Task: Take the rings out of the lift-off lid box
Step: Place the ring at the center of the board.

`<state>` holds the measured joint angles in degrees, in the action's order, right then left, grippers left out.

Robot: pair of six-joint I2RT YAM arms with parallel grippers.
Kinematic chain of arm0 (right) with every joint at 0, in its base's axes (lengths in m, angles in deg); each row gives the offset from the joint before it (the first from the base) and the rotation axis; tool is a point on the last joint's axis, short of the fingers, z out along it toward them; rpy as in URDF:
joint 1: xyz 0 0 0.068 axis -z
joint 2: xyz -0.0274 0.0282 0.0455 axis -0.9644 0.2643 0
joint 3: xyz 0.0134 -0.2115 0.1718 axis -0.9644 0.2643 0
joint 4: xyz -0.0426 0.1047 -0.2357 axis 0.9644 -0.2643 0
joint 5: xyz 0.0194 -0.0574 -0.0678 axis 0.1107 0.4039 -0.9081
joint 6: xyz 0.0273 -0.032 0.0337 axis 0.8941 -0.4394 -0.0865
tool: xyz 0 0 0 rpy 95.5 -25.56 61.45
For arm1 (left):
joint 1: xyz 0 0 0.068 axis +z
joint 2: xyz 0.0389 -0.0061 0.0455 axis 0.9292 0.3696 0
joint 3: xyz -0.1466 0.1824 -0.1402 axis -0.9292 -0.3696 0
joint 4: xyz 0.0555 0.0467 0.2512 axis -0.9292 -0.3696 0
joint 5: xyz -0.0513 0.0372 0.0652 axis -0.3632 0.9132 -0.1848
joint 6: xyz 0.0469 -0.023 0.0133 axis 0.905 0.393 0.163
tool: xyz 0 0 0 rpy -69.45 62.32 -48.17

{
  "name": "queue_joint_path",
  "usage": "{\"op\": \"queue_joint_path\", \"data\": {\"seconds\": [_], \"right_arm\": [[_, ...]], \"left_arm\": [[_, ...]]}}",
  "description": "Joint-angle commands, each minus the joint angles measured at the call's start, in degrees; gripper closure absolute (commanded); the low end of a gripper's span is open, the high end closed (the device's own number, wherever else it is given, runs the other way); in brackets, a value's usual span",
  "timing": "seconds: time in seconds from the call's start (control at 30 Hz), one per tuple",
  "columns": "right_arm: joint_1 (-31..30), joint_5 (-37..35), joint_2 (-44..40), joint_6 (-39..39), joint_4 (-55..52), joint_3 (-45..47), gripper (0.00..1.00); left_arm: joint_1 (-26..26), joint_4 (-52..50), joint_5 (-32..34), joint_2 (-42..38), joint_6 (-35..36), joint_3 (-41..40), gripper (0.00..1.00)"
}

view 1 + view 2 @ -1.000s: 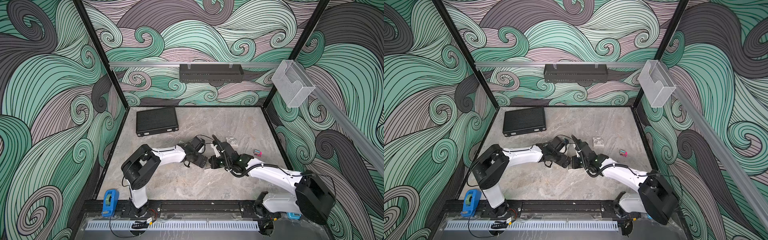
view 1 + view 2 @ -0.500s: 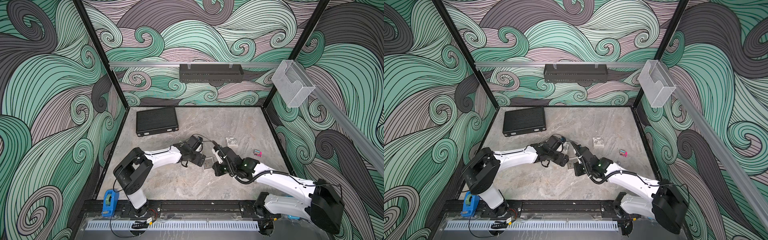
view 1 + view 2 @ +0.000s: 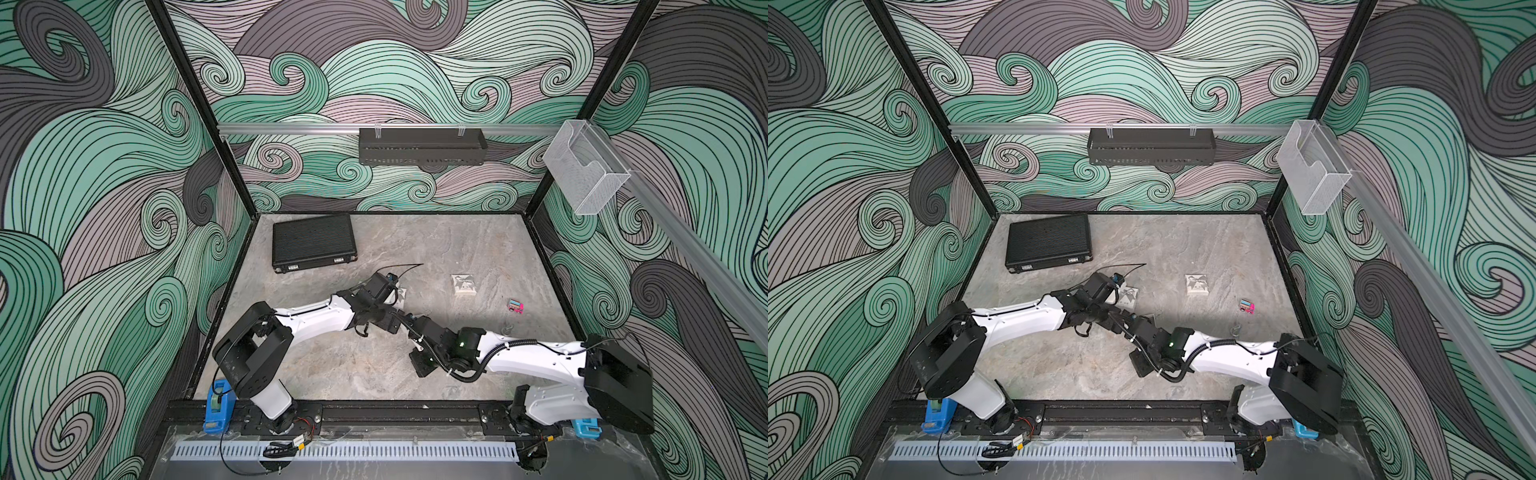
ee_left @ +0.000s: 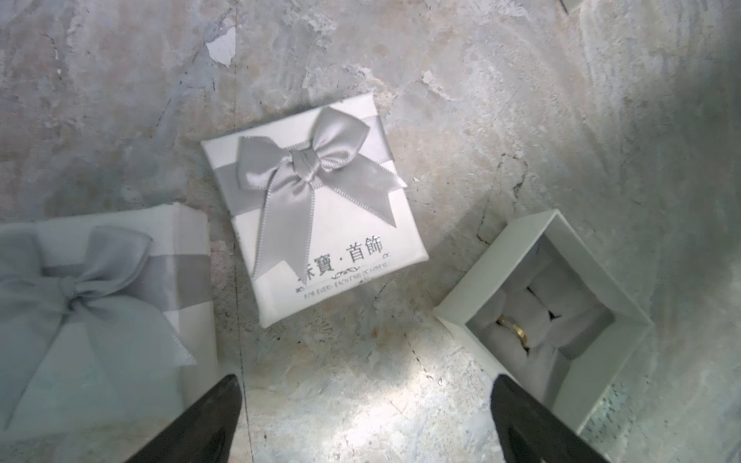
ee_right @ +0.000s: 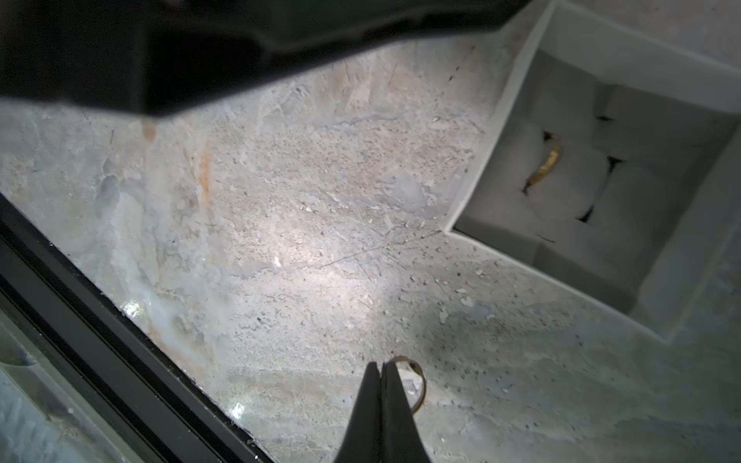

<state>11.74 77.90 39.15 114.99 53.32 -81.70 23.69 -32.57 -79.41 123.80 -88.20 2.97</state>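
Left claw: the left claw was spread wide and held nothing; it hung over bare surface, with a bowed box to one side of it and the open box to the other
Right claw: the right claw was pressed together at the tips, pinching a thin ring
Held ring: a slim pale hoop, caught by its edge, most of it sticking out beside the fingertips; it was above the surface and outside the open box, which stood near
Open box: the small white box stood with its lid off, grey padding showing inside
Ring left inside: a gold ring sat upright in a slot of the padding, half sunk; the right wrist view showed it too
Lid: the white lid with a grey ribbon bow and printed lettering lay flat on the surface, bow side up, just beside the open box but apart from it
Bowed box: a closed white box with a grey bow stood near the lid
Arms: in both top views the two arms met over the middle of the surface
Elsewhere: a black case at the far left and a small pink-and-teal item toward the right
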Motion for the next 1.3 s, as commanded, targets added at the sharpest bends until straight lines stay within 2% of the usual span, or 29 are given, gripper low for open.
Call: {"op": "queue_joint_path", "data": {"seconds": [0.0, 0.4, 0.57, 0.67, 0.73, 0.9, 0.97, 1.03, 1.07, 1.17, 1.27], "right_arm": [[-0.63, -0.02, 1.9, 0.04, 3.4, -1.19, 1.0], [-0.79, 0.39, 5.36, 0.16, 4.35, -1.32, 1.0], [-0.79, 0.14, 4.03, 0.23, 3.81, -1.06, 0.91], [-0.7, -0.01, 2.46, 0.08, 3.23, -0.88, 0.81], [-0.56, -0.05, 1.54, -0.21, 2.5, -0.89, 0.68], [0.33, 3.24, -5.45, -0.6, -1.26, -0.21, 0.54], [1.81, 6.87, -10.39, -1.51, -3.57, 0.25, 0.38], [4.44, 10.12, -15.02, -2.41, -7.07, -0.05, 0.06], [5.58, 11.43, -17.1, -2.81, -8.01, -0.13, 0.0], [9.82, 12.71, -22.09, -2.88, -9.62, -0.35, 0.0], [13.89, 12.9, -23.01, -1.88, -9.58, -0.57, 0.0]], "left_arm": [[0.67, -0.7, 0.75, -1.69, 0.74, -0.28, 0.02], [0.76, 0.42, -0.68, -0.84, -0.23, -0.44, 0.02], [0.76, 0.8, -1.17, -0.49, -0.67, -0.39, 0.02], [0.76, 0.78, -1.21, -0.49, -0.59, -0.48, 0.02], [0.76, 0.71, -1.21, -0.49, -0.51, -0.4, 0.02], [0.76, -0.16, -1.04, -0.8, -0.2, 0.04, 0.02], [0.76, 0.19, -1.44, -0.92, -0.32, -0.13, 0.02], [0.76, 0.96, -2.72, -0.61, -0.32, -0.3, 0.02], [0.74, 1.05, -3.15, -0.35, -0.41, -0.31, 0.02], [0.68, 1.32, -5.12, 0.48, -0.24, -0.3, 0.02], [0.59, 1.09, -5.62, 0.44, 0.17, -0.48, 0.02]]}}
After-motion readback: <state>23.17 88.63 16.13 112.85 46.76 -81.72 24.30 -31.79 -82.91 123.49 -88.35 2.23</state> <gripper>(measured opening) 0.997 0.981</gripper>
